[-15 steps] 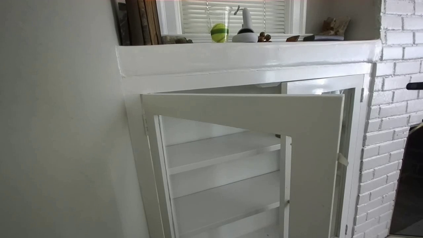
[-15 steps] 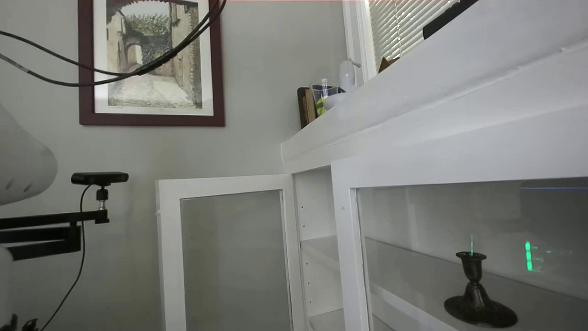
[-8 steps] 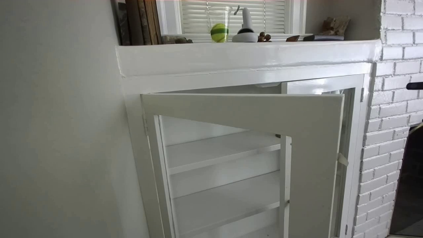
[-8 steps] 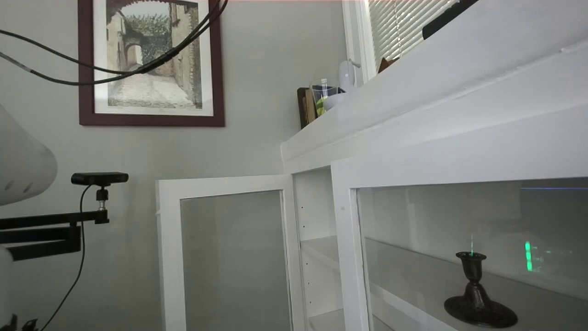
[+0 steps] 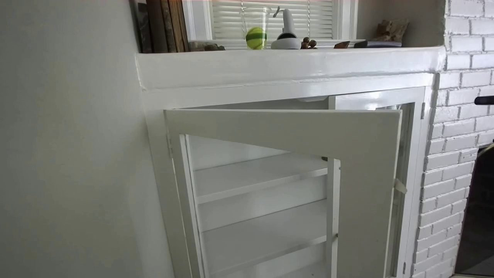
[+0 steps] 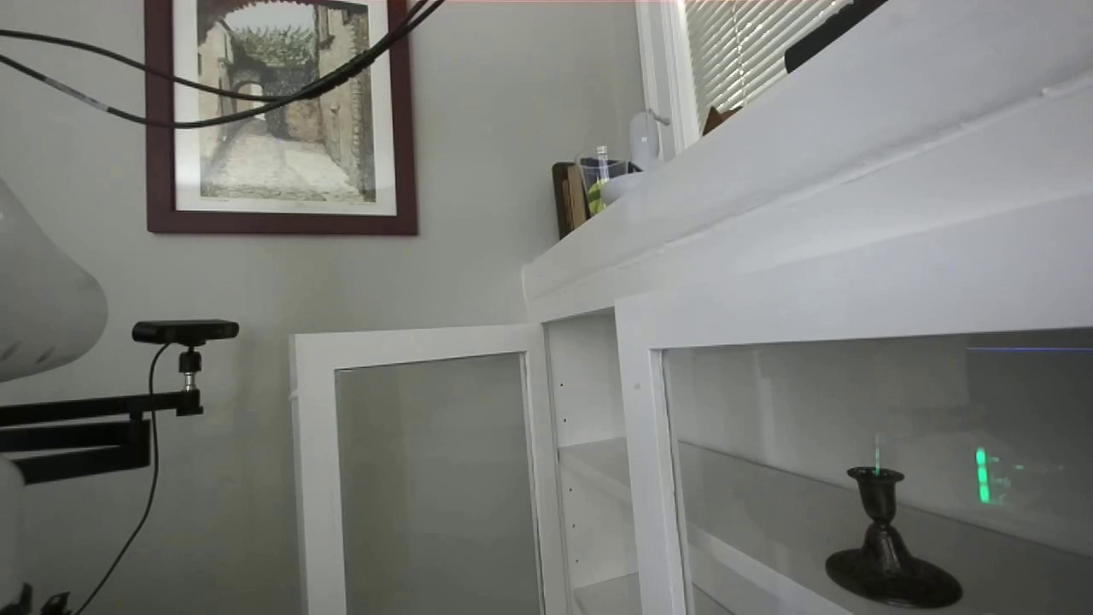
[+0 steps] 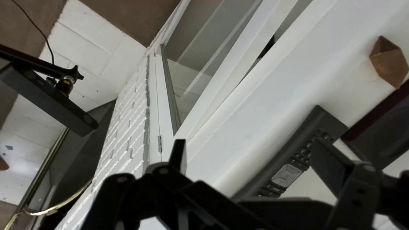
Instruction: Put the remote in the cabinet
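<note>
In the wrist view the remote (image 7: pixel 289 153), a dark grey oblong with buttons and a pale pad, lies along the rounded front edge of the white ledge. My gripper (image 7: pixel 247 148) stands open around it. One finger (image 7: pixel 330 166) overlaps the remote's far side, the other is out past the ledge's front. Contact cannot be told. A dark oblong on the ledge matches the remote (image 5: pixel 378 44) (image 6: pixel 832 34) in both exterior views. Below the ledge is the white cabinet (image 5: pixel 285 119) (image 6: pixel 640 461); its framed door (image 5: pixel 366 200) is swung outward, showing bare white shelves (image 5: pixel 262 175).
A brown pointed block (image 7: pixel 388 62) and a dark red-edged thing (image 7: pixel 383 127) sit near the remote. A clear cup with a ball (image 5: pixel 256 36) and books (image 5: pixel 166 27) stand on the ledge. A camera (image 6: pixel 185 330) reaches out on a mount. Behind glass is a candlestick (image 6: pixel 888 547).
The hanging cables have risen and shifted slightly right, and the white arm part at the left edge has turned a little. The door and the things on the ledge have stayed put.
</note>
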Available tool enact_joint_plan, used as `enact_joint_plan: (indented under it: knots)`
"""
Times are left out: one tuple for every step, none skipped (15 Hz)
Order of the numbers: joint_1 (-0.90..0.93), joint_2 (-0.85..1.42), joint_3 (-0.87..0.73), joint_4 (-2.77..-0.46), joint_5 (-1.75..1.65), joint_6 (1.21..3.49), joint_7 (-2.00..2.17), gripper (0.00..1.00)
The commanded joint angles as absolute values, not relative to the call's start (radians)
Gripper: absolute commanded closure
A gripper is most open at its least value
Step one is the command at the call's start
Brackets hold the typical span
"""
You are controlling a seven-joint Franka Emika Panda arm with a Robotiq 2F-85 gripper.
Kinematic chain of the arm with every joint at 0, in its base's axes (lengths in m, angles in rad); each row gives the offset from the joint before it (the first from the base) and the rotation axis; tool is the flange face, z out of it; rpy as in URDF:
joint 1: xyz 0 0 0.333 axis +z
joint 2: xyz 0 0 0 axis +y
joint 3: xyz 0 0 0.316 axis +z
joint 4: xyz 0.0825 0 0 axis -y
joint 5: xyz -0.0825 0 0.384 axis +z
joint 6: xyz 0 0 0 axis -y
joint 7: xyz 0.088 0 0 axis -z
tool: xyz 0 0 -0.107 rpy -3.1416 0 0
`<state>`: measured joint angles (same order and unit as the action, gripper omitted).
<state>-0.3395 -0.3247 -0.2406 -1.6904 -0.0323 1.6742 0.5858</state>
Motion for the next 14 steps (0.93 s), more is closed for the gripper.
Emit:
enact_joint_plan:
  knots:
    - [-0.337, -0.202, -0.271, -1.541, 0.048, 1.655, 0.642, 0.00]
    - [-0.336, -0.174, -0.276, -1.511, 0.058, 1.665, 0.650, 0.00]
    - [-0.334, -0.146, -0.282, -1.491, 0.074, 1.674, 0.656, 0.00]
    - [-0.334, -0.115, -0.287, -1.461, 0.084, 1.668, 0.665, 0.00]
    - [-0.333, -0.086, -0.290, -1.434, 0.092, 1.657, 0.674, 0.00]
    - [-0.334, -0.058, -0.293, -1.411, 0.096, 1.650, 0.689, 0.00]
    - [-0.337, -0.024, -0.298, -1.376, 0.100, 1.625, 0.719, 0.00]
    - [-0.338, 0.005, -0.302, -1.348, 0.108, 1.606, 0.745, 0.00]
    - [-0.339, 0.032, -0.306, -1.321, 0.114, 1.590, 0.773, 0.00]
    - [-0.340, 0.057, -0.310, -1.291, 0.122, 1.573, 0.799, 0.00]
    - [-0.341, 0.082, -0.312, -1.259, 0.128, 1.554, 0.827, 0.00]
    - [-0.342, 0.105, -0.315, -1.228, 0.140, 1.535, 0.848, 0.00]
    - [-0.343, 0.126, -0.317, -1.198, 0.149, 1.515, 0.872, 0.00]
    - [-0.345, 0.146, -0.318, -1.170, 0.154, 1.495, 0.893, 0.00]
